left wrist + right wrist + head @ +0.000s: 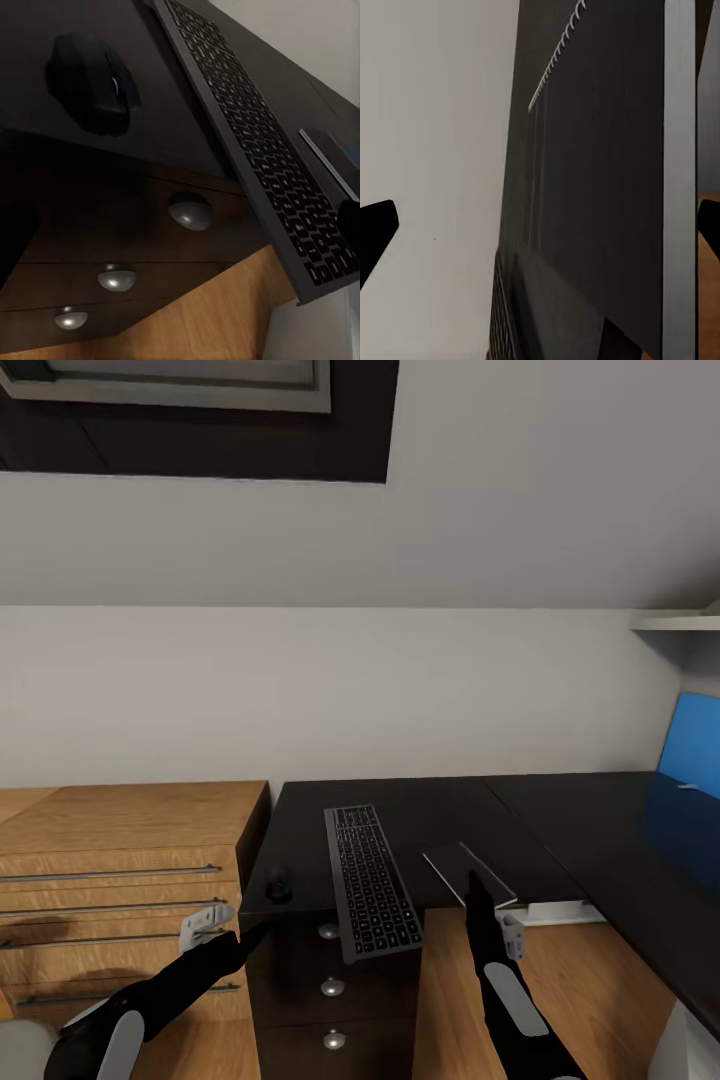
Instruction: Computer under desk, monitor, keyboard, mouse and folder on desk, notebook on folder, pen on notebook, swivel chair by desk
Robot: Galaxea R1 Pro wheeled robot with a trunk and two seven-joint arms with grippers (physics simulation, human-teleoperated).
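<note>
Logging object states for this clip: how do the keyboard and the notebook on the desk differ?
The keyboard is long and narrow, covered in black keys; the notebook is shorter, with a plain dark-grey cover and pale page edges. The keyboard's near end overhangs the desk front edge above the drawers; the notebook's near corner reaches the edge by the right claw. Both lie flat, angled differently.
</note>
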